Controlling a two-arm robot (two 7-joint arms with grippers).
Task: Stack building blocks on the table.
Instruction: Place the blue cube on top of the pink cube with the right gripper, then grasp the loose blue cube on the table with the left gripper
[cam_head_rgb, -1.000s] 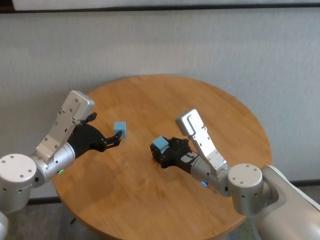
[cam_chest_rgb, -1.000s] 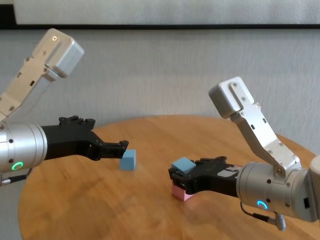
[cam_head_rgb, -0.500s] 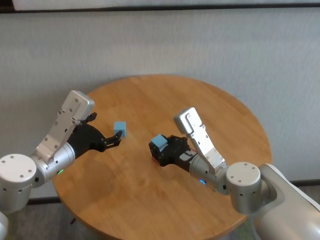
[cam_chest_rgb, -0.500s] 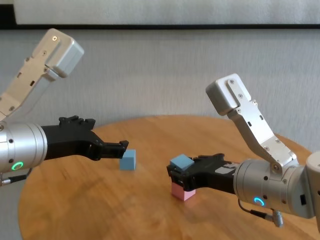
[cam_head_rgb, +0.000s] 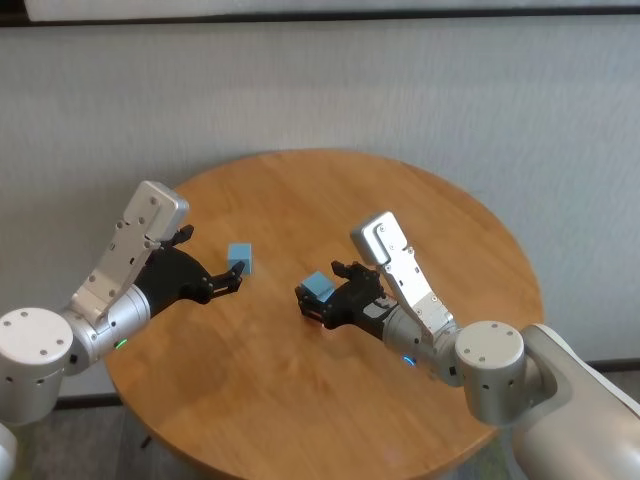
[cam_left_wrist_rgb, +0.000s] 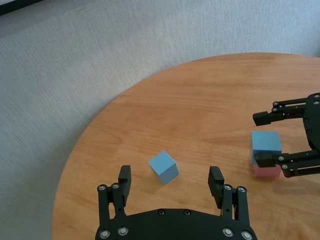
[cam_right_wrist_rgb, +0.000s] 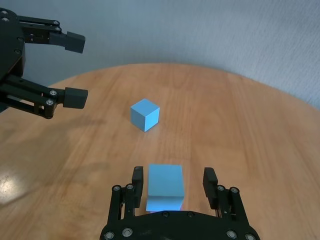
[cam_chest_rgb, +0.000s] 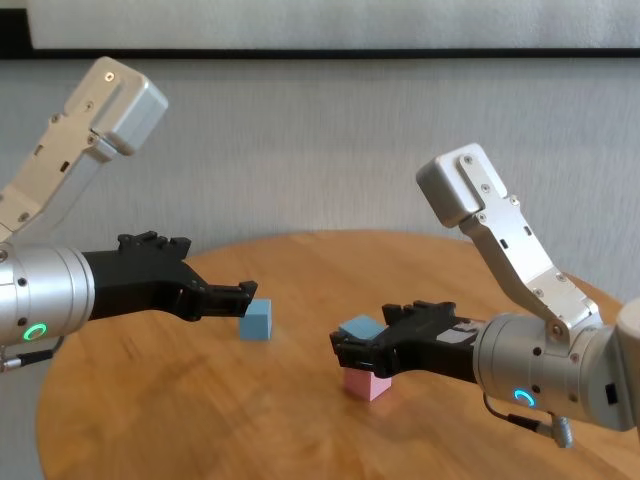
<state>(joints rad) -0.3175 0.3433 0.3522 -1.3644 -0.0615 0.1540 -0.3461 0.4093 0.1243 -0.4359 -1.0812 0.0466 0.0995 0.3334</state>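
Observation:
A light blue cube (cam_chest_rgb: 360, 329) sits on top of the pale pink cube (cam_chest_rgb: 368, 384) near the middle of the round wooden table (cam_head_rgb: 400, 210). My right gripper (cam_chest_rgb: 365, 337) is open around this stack, with a small gap between each finger and the blue cube (cam_right_wrist_rgb: 166, 181). The pink cube shows only as a thin edge in the right wrist view (cam_right_wrist_rgb: 165, 204). The second light blue cube (cam_head_rgb: 239, 259) lies alone on the table to the left. My left gripper (cam_head_rgb: 236, 277) is open and empty, its fingertips just short of that cube (cam_left_wrist_rgb: 163, 167).
The table's curved edge (cam_left_wrist_rgb: 95, 130) runs close behind the lone cube. A pale wall (cam_head_rgb: 400, 90) stands behind the table. Bare wood lies between the two arms and toward the table's front.
My right gripper has opened and let go of the blue cube, which now rests on the pink cube. The left arm has not moved.

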